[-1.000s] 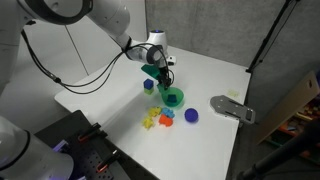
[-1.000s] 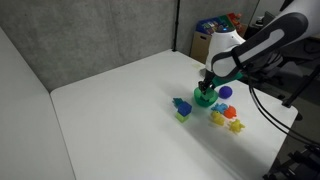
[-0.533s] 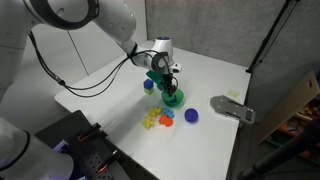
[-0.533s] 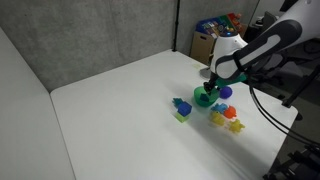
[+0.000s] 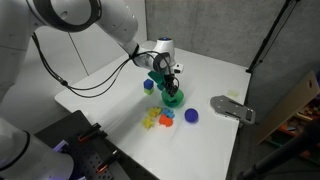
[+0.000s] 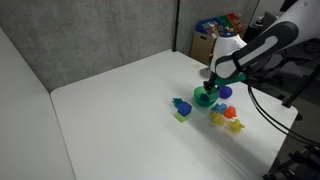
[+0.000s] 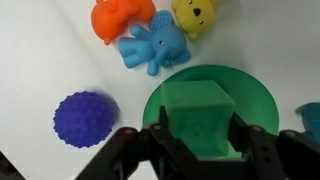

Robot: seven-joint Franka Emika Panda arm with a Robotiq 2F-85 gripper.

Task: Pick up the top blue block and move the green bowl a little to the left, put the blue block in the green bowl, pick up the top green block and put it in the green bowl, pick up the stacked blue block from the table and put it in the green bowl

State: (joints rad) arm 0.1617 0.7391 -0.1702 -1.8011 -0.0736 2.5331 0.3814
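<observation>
just then the gripper squeezed the top green block between its fingers, right over the green bowl; a bumpy blue ball sat beside the fingers.

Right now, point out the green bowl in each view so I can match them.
Exterior view: green bowl, centre of the picture.
Exterior view: right of centre.
Wrist view: lower right, behind the top green block held in the jaws.
Shared landmark: blue ball beside the bowl.

One each: bowl, ball, green block, blue block; five toys
</observation>
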